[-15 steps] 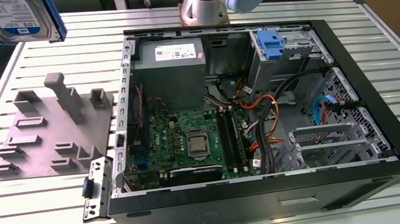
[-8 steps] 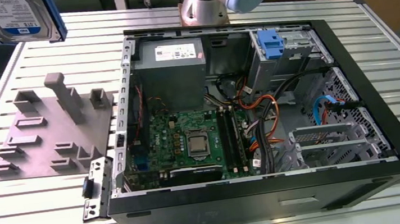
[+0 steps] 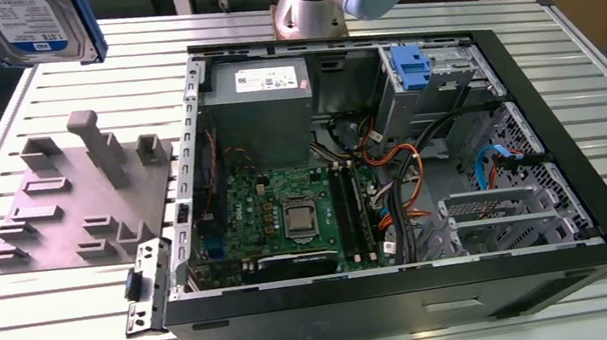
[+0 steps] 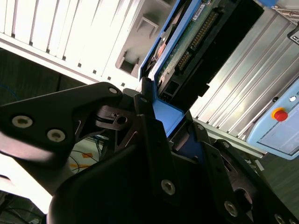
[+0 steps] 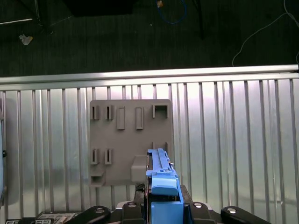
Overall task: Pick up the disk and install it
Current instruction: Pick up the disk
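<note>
The flat silver-grey hard disk in a blue plastic frame (image 3: 36, 29) is held high at the exterior view's far left, above the grey holder plate (image 3: 59, 230). Its frame is pinched between the fingers of the black gripper (image 4: 167, 113). It is judged stiff, rather heavy and easily hurt, so the frame sides are best held. One disk, one plate and one open black computer case (image 3: 410, 295) are counted.

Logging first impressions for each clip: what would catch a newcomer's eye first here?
The open computer case, its boards and cables exposed, dominates the middle of the exterior view. At that view's upper left the disk is held aloft, and the second wrist view shows the gripper with jaws shut on it. A grey fixture plate lies at the exterior view's left of the case.
</note>
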`<state>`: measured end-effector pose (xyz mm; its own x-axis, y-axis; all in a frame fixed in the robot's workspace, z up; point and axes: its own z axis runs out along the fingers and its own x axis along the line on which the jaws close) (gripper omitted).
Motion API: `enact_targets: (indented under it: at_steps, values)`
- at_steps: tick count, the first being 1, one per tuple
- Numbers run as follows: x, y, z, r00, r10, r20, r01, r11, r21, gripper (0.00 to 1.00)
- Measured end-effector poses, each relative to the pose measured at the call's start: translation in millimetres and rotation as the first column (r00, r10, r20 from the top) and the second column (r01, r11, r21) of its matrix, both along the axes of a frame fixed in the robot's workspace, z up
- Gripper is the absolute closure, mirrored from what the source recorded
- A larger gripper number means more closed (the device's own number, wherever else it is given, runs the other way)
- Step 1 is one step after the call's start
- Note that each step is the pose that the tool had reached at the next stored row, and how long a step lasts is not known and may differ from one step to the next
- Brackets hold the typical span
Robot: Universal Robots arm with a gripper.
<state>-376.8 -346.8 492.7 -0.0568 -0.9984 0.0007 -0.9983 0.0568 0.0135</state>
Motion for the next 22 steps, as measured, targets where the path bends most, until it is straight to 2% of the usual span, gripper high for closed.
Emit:
enact_targets:
  at_steps: [11, 22]
  values:
    - [4.6, -0.3, 0.0, 1.0000, 0.000, -0.0001, 0.000, 1.0000, 0.0000, 0.64]
    - [5.6, -6.0, 0.0, 1.0000, 0.000, 0.0000, 0.000, 1.0000, 0.0000, 0.64]
